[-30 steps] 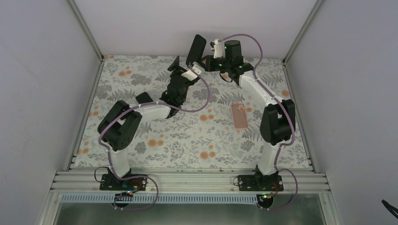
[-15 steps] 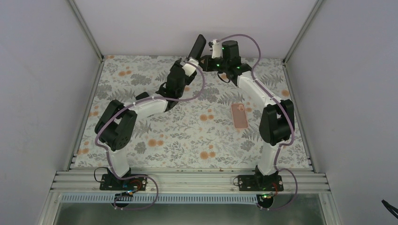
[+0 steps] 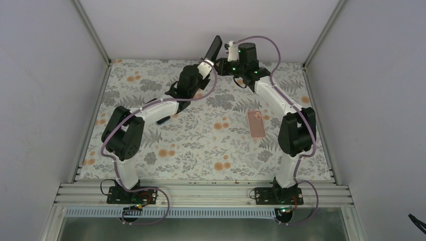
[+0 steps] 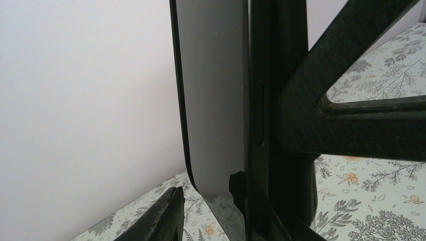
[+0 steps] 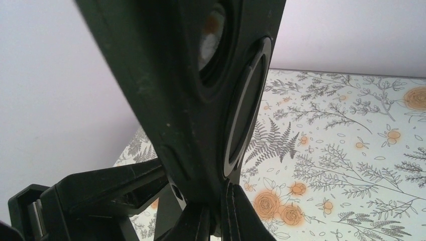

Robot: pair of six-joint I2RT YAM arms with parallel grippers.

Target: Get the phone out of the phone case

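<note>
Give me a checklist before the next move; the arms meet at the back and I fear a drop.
1. right fingers clamped on black handset: ok.
2. left fingers shut on handset: not ok, gap at one finger.
3. Handset held off the table: ok.
4. Phone freed from case: cannot tell.
5. pink slab clear of both arms: ok.

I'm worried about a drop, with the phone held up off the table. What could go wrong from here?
The right gripper pinches only the lower end of the cased phone, well above the table; a sideways pull could twist it loose and drop it. The left gripper straddles it with a gap at one finger, so it may clamp unevenly and slip on the smooth screen.
</note>
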